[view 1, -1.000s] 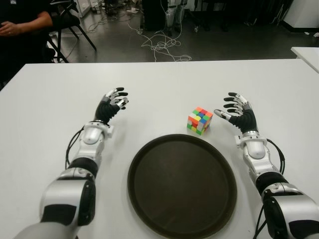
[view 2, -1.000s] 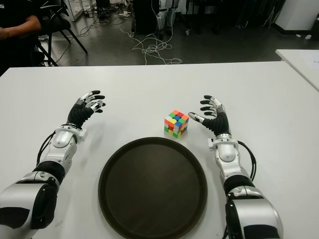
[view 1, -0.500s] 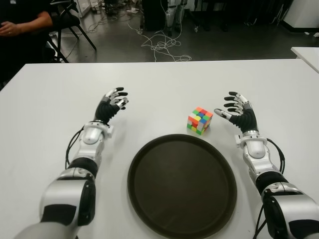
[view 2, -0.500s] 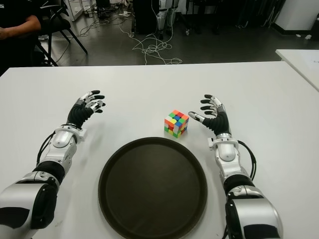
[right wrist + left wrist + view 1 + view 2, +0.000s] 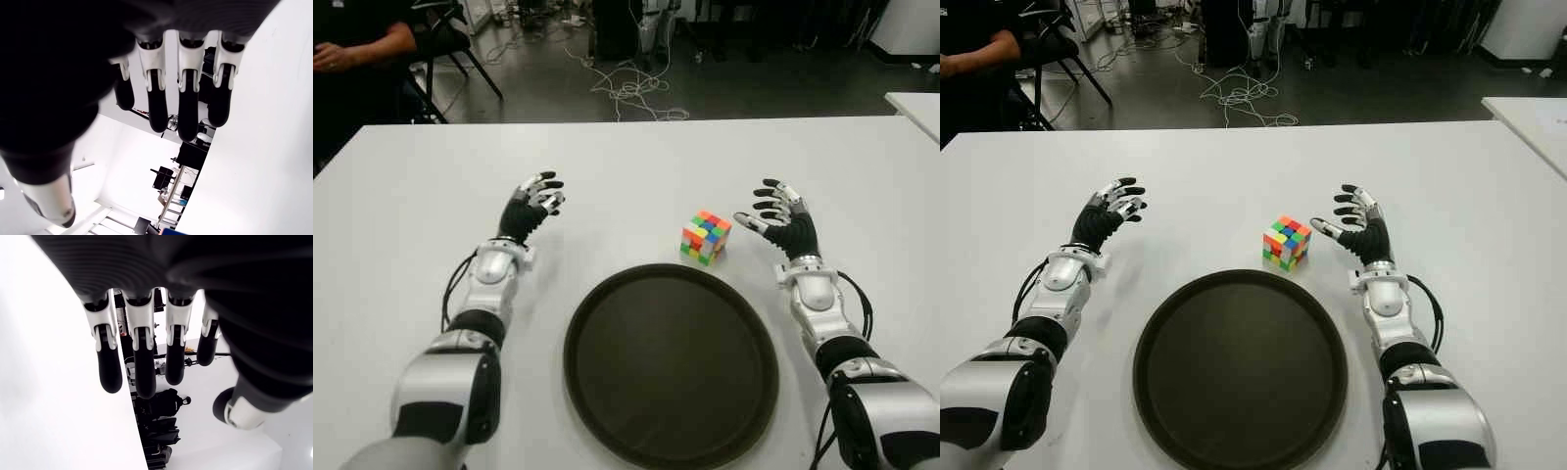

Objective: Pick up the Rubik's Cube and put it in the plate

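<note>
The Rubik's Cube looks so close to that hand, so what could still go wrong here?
The Rubik's Cube sits free on the table, turned corner-on to the open right hand, so the fingers might nudge it away. It also sits near the plate rim, so it could catch there. The left hand is open, well left of the cube.

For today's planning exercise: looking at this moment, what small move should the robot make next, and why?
Probably raise the right hand a little and open it wider before closing on the cube. The cube sits on the table just beyond the plate, and that open hand is beside it, not touching.
</note>
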Controlling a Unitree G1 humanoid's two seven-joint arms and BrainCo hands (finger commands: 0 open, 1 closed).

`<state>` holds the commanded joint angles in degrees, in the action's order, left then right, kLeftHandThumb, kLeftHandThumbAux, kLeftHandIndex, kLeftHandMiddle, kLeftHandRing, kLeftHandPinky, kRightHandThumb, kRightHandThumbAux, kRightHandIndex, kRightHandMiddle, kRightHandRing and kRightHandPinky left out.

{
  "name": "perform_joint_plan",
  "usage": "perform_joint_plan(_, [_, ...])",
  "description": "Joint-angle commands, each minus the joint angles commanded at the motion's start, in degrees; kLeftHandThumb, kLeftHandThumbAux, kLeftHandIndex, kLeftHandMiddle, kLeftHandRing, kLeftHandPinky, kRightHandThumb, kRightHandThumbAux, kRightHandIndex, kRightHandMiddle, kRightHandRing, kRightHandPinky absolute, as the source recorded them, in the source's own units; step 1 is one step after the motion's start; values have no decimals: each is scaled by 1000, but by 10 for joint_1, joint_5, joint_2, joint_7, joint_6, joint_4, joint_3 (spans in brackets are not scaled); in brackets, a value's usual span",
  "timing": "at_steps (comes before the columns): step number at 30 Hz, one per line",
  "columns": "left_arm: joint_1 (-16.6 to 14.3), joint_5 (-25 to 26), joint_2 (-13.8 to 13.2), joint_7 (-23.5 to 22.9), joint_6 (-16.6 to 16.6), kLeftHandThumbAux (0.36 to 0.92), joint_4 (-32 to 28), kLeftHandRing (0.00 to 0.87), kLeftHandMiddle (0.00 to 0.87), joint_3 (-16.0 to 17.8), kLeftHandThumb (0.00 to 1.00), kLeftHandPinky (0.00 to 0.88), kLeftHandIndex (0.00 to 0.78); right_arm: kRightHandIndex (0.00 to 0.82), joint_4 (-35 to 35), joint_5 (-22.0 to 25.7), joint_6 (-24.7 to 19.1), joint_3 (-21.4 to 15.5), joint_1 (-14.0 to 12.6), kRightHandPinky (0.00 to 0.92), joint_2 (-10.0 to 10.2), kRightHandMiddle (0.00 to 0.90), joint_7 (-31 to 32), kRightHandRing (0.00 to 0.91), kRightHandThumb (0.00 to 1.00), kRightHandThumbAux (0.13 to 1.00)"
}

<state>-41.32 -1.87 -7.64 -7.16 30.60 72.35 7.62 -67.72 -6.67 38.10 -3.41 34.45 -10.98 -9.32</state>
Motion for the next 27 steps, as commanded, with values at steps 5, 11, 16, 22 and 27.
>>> perform_joint_plan(5, [1,0,-1,-1,1,672,0,291,262,0,188,348,213,213,20,0,5,-3,15,326,-7,297,-11,317,51,718])
perform_joint_plan(11, [0,1,-2,-3,0,658,0,298,264,0,209,357,209,215,75,-23,20,4,26,312,-19,286,-51,302,27,734])
perform_joint_plan(16, [-1,2,-1,-1,-4,655,1,302,269,2,219,360,208,216,136,-60,37,18,29,307,-30,279,-84,295,6,751])
perform_joint_plan(22, [0,4,0,-1,-4,655,0,302,272,3,217,356,208,201,160,-105,46,38,43,296,-46,257,-104,269,5,784])
perform_joint_plan(27, [-1,4,0,-1,-5,651,0,299,267,3,203,356,203,183,176,-142,54,60,44,273,-45,234,-122,244,0,815])
